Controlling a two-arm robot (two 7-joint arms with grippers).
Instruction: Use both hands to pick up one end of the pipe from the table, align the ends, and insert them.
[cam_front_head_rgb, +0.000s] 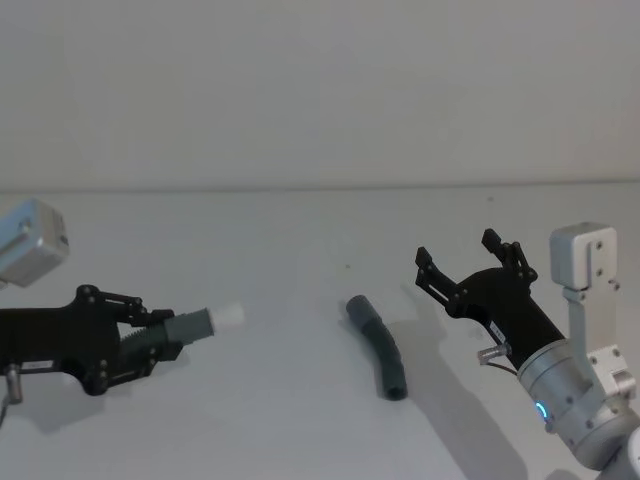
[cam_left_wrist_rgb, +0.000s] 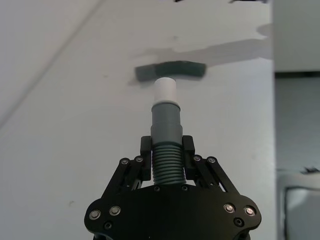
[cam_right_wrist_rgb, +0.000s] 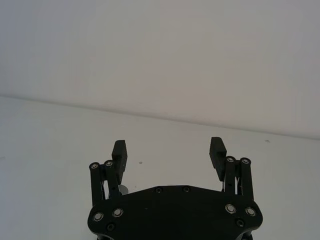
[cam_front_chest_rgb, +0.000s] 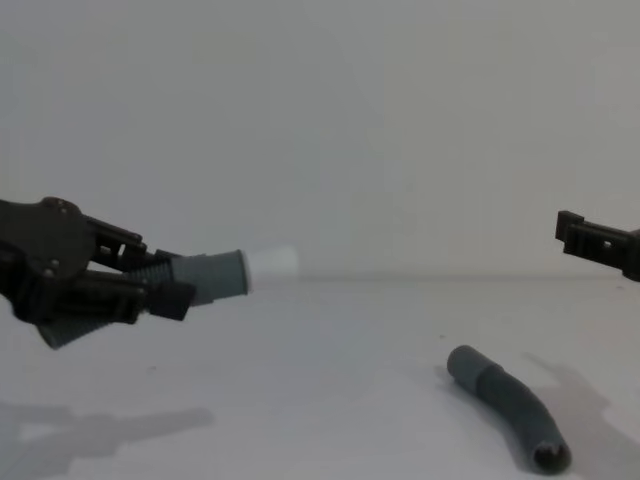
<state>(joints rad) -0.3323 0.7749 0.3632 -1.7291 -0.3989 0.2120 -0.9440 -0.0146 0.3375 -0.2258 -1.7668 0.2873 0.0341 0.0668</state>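
- Left gripper (cam_front_head_rgb: 165, 335): at left, raised off table (cam_front_head_rgb: 280, 420), fingers clamped on ribbed part of held pipe piece (cam_front_head_rgb: 190, 327), just behind its smooth grey cuff.
- White tip (cam_front_head_rgb: 228, 315): sticking out past the fingers, pointing right toward scene centre, clear of the surface.
- Right gripper (cam_front_head_rgb: 462, 255): at right, raised, fingers spread wide with open air between them, pointing left and far.
- Loose pipe piece (cam_front_head_rgb: 378, 345): flat on table, right of centre, gently curved, running far-left to near-right.
- Position vs grippers: between the two, nearer the right one, lower than its fingertips and to their left, apart from them; well apart from white tip.
- Socket end (cam_front_chest_rgb: 550, 457): hollow dark mouth at near end of loose piece, facing near-right, away from white tip.
- Room: bare table on every side of loose piece; open surface from white tip across to it.
- Edges: far table edge meeting plain wall (cam_front_head_rgb: 320, 90), well behind both grippers.
- Surroundings: arm and pipe shadows on surface right of loose piece.
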